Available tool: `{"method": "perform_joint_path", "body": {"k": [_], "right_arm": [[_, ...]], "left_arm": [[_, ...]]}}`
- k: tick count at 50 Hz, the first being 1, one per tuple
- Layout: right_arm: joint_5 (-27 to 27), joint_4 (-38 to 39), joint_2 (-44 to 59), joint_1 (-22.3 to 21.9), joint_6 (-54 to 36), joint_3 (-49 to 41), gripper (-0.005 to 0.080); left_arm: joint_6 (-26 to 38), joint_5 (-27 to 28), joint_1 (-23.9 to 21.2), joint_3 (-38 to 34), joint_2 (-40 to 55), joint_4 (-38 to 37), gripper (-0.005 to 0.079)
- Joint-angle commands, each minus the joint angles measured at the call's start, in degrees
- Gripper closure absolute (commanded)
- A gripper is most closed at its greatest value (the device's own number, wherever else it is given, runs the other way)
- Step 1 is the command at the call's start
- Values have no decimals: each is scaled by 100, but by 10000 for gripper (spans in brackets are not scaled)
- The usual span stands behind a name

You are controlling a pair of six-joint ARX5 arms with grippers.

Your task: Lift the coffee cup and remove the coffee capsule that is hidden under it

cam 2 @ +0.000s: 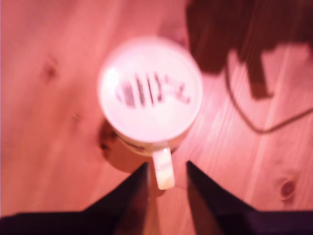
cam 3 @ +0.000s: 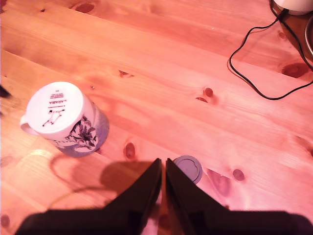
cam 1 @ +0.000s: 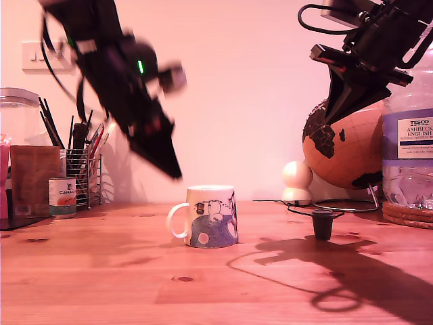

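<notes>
My first gripper (cam 2: 164, 188) hung above the coffee cup (cam 1: 208, 217), fingers apart, empty, the loop handle showing between them in its wrist view. My second gripper (cam 3: 163, 188) hung above the coffee capsule (cam 1: 323, 224), fingers nearly together, holding nothing. Cup sat upside down mid-surface; capsule stood well apart toward the exterior view's right, already uncovered. Capsule judged light, stiff, easily tipped; best pinched across its tapered sides under the rim. Small dark pod. Cup: white ceramic, cartoon drawing, blue-grey dotted band.
</notes>
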Motion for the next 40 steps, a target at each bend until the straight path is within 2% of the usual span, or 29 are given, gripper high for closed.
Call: {"method": "perform_joint_path", "body": {"k": [1,5,11,25,40], "right_arm": [[-153,26,-13,-4,4,-48,765],[-389,28,-13,4,4,-48,765],[-420,48,-37,87,2,-48,765],[-407,363,-387,352,-13,-48,765],[-339,455,-444,525,11,-48,765]], "left_arm": [[-46,20,57,66,-114,-74,759],[-164,57,66,66,-251,-122,762],[-483,149,81,66,-511,-81,762],[-990,855,118,66,-1198,566,762],[-1097,905,105,66,-1480,774,762]]}}
